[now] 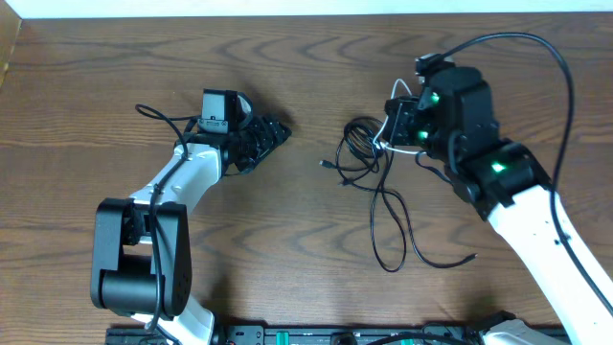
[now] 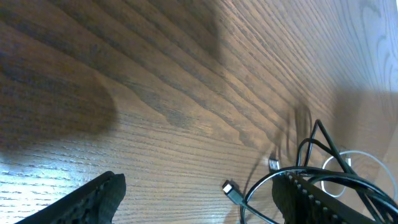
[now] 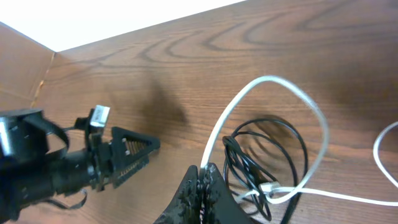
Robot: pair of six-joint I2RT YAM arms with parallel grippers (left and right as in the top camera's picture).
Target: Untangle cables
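The black cable (image 1: 361, 153) lies in a tangled bunch at table centre, with long loops trailing toward the front (image 1: 388, 251). The white cable (image 1: 385, 131) loops through the bunch. My right gripper (image 1: 393, 135) hangs over the bunch's right side. In the right wrist view it (image 3: 203, 178) is shut on the white cable (image 3: 266, 81), which arches up and back over the black coils (image 3: 268, 148). My left gripper (image 1: 281, 130) is open, left of the tangle. In the left wrist view a black cable plug (image 2: 230, 189) lies between its fingers (image 2: 101, 194), touching neither.
The wooden table's far edge (image 1: 287, 11) runs along the top. A cardboard panel (image 3: 23, 70) stands at the far left corner. A black rail (image 1: 335, 335) lines the front edge. The right arm's own thick black wire (image 1: 551, 57) arcs above it.
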